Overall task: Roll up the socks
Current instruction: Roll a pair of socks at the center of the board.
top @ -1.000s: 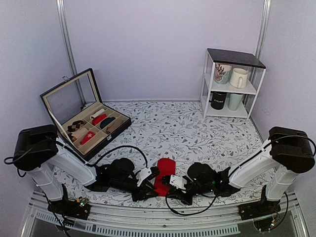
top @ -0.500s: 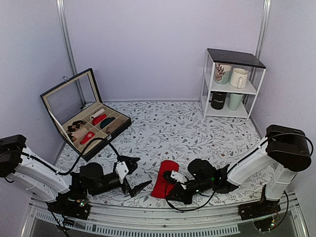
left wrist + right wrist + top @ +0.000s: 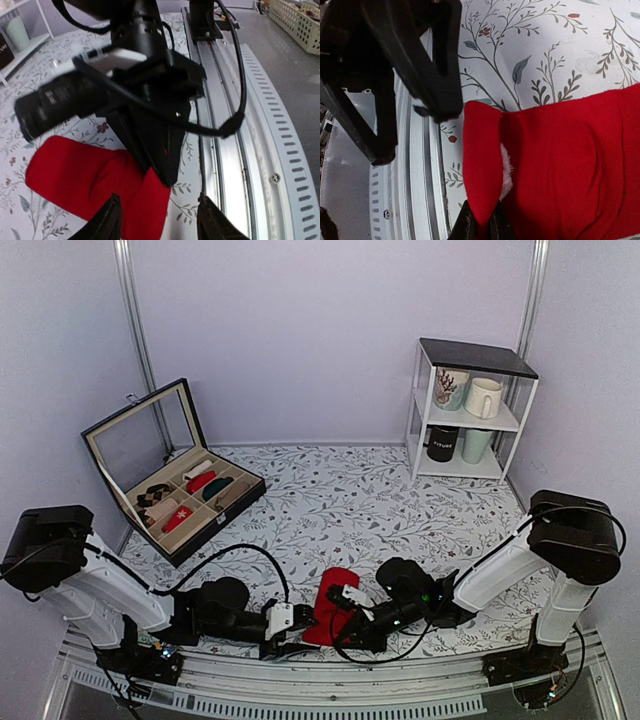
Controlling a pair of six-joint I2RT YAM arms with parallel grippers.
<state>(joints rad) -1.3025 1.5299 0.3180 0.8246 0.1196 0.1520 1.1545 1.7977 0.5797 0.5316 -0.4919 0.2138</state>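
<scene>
Left claw back beside socks, contact unclear.

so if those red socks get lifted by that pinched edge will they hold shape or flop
Probably floppy: the socks fold and crease where the right fingers pinch their edge. Likely light, being thin fabric; draped flat, they shouldn't roll.

counter: covered in a white cloth printed with leafy sprigs
box: black, at the far left, glass lid propped open
compartments: a cream roll, a dark green roll and a patterned black-brown roll
shelf: white frame with a black top, far right
mugs: patterned mug beside white mug above; black mug beside pale green mug below
rail: slotted metal along the near edge
</scene>
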